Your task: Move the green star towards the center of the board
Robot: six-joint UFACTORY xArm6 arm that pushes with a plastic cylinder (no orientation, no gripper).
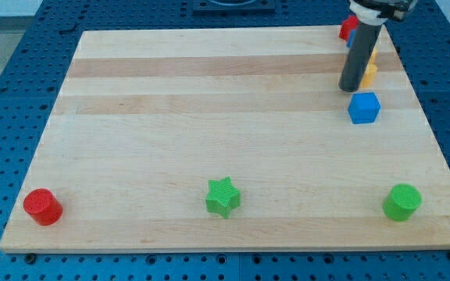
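The green star (223, 197) lies on the wooden board (209, 117) near the view's bottom edge, about at mid-width. My tip (351, 88) is far from it, at the view's upper right, just above and left of the blue cube (364, 108). The rod partly hides a yellow block (369, 72) and a red block (348, 30) behind it.
A red cylinder (43, 207) stands at the board's bottom left corner. A green cylinder (401, 202) stands at the bottom right. The board rests on a blue perforated table (6, 94).
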